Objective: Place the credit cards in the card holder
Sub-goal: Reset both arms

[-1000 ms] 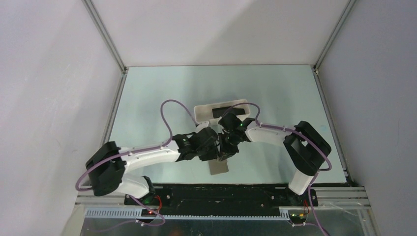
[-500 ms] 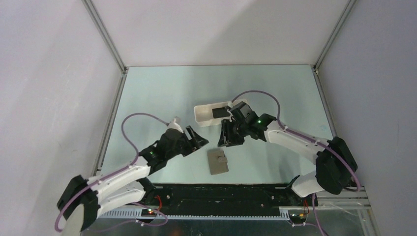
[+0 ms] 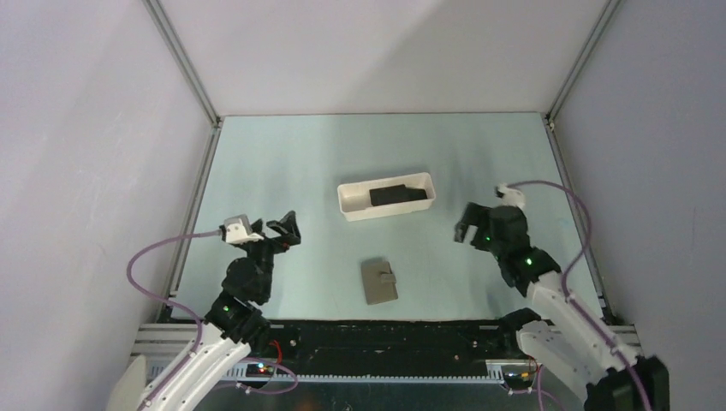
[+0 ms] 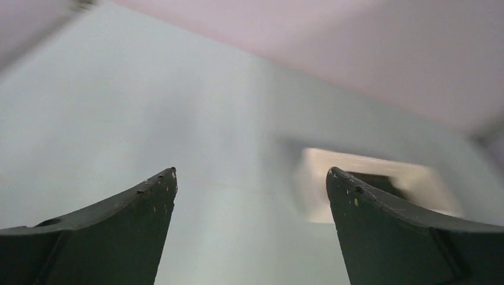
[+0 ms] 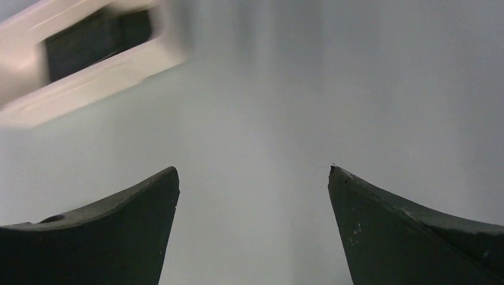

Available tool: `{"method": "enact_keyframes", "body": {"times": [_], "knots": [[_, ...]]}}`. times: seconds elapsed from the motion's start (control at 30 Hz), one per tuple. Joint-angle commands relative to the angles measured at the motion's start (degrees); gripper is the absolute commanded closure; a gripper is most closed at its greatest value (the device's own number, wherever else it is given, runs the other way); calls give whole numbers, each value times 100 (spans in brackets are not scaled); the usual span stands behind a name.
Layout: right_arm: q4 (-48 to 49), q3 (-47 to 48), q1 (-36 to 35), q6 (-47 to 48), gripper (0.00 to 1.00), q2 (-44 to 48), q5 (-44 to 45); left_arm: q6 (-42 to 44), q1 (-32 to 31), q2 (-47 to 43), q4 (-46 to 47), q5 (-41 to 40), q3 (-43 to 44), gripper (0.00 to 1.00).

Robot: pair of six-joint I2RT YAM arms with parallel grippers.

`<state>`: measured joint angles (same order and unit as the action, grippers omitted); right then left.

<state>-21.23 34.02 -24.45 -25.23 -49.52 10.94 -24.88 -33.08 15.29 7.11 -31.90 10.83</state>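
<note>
Left gripper (image 3: 281, 233): gapes wide, holds nothing, touches nothing. Shows bare desk (image 3: 291, 163) and a corner of the white tray between its two dark fingers (image 4: 119, 219) in the left wrist view.

Right gripper (image 3: 467, 223): spreads just as wide, grips nothing, meets nothing. Frames plain desk between its fingers (image 5: 404, 225) in the right wrist view.

Card holder (image 3: 379, 282): lies flat and closed on the desk, strap tab up, near the front edge, between the two grippers but closer to the bases than either. Sits well apart from both, to the right of the left gripper and to the left of the right one.

Credit cards (image 3: 397, 193): rest as a dark rectangle inside the white tray (image 3: 346, 205), beyond the card holder at mid-desk. Cannot tell whether one card or a stack. Appear blurred in both wrist views, ahead and to the right of the left gripper, ahead and to the left of the right gripper.

Left arm: folds low beside the left edge of the desk, wrist raised, gripper pointing toward the tray. Right arm: bends close to the right edge, forearm rising from its base, gripper aimed inward toward the tray.
</note>
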Motion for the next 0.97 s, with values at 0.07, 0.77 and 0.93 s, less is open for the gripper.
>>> {"method": "enact_keyframes", "body": {"times": [0.07, 0.77, 0.93], "knots": [[2990, -1879, 1592, 1076, 1, 1128, 875, 2021, 1069, 789, 1723, -1286, -952, 0], [8043, -2196, 2218, 2439, 1, -2751, -582, 2392, 3124, 5658, 5618, 808, -119, 0], [8014, -2161, 2257, 2432, 1, -2773, -646, 2470, 3108, 5680, 5567, 1020, -86, 0]]}}
